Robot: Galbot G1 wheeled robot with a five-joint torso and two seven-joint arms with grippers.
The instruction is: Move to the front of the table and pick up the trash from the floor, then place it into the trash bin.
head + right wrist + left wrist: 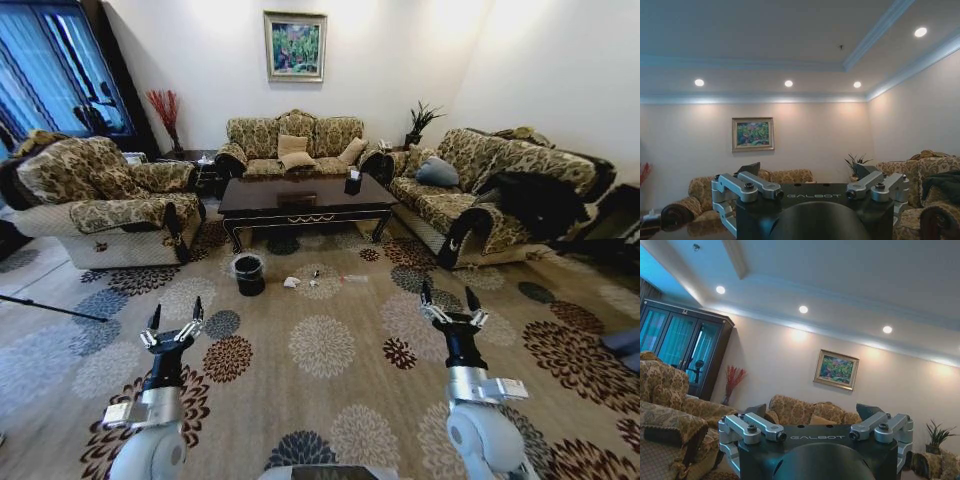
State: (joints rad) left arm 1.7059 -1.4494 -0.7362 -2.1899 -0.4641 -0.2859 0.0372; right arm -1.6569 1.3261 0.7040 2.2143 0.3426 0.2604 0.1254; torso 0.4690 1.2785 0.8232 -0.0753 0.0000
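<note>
The dark-brown table [300, 200] stands ahead between the sofas. In front of it on the flower-patterned floor [320, 350] lies the trash: a white wad [291, 282], a small dark piece [315, 273] and a pale scrap [353, 278]. The black trash bin [248, 273] stands just left of them, near the table's left leg. My left gripper [174, 322] and right gripper [451, 305] are raised low in the head view, well short of the trash, both open and empty. The left gripper [812, 410] and right gripper [807, 169] point toward the far wall.
A patterned armchair [100, 205] stands at the left, a long sofa [490, 195] with a dark garment at the right, another sofa [295, 145] behind the table. A black box [352, 183] sits on the table. A thin dark rod [50, 307] lies at left.
</note>
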